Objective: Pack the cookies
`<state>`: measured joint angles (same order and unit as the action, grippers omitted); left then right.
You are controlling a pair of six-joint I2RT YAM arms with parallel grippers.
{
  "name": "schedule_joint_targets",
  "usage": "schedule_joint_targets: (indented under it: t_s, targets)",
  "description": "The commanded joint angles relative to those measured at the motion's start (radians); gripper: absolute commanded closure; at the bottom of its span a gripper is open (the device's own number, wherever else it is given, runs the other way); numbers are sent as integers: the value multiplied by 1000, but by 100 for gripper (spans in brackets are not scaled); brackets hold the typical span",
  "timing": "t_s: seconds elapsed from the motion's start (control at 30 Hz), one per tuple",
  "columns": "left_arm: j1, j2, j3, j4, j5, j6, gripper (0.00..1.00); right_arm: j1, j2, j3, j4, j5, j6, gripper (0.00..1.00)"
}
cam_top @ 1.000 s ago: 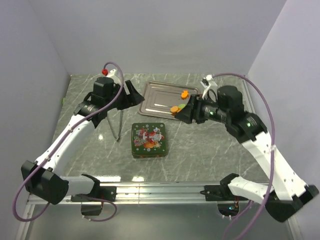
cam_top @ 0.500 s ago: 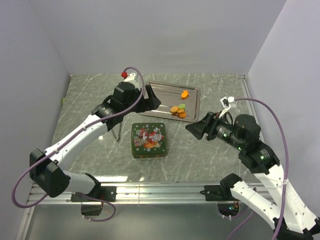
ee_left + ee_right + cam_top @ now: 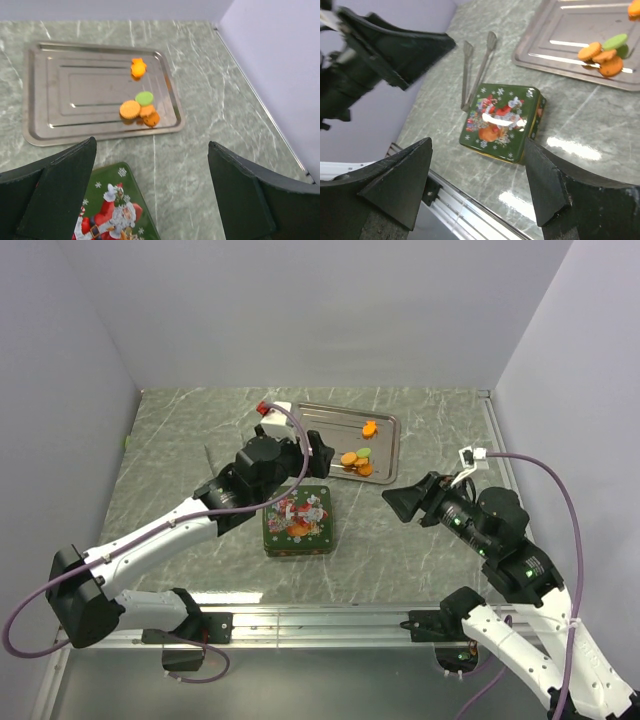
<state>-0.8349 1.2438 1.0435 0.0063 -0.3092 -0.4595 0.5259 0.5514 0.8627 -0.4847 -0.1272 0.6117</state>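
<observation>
The cookies [image 3: 356,461] lie on a steel tray [image 3: 320,430] at the back: a cluster of orange ones with one green, and one orange cookie [image 3: 369,426] apart. They also show in the left wrist view [image 3: 140,109] and in the right wrist view [image 3: 601,56]. No pink one shows. A green Christmas tin [image 3: 298,520], lid shut, lies in front of the tray. My left gripper [image 3: 312,454] is open and empty above the tin's far edge. My right gripper [image 3: 404,502] is open and empty, to the right of the tin.
Metal tongs [image 3: 476,72] lie on the table left of the tin, mostly hidden under my left arm in the top view. The grey walls stand close at the left, back and right. A metal rail [image 3: 320,620] runs along the near edge.
My left gripper has moved a little to the right. My right gripper has drawn back from the tray toward the near right.
</observation>
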Motion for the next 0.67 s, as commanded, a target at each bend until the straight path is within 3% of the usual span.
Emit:
schedule_joint_targets:
  t_s: [0.0, 0.47, 0.63]
  targets:
    - [-7, -33, -3, 72, -83, 27, 1, 5, -16, -17, 40, 35, -10, 19]
    - [-10, -145, -69, -2, -165, 18, 1, 3, 64, -7, 127, 31, -35, 17]
    - [-9, -201, -94, -41, -232, 38, 1, 3, 117, 42, 127, 104, -66, 17]
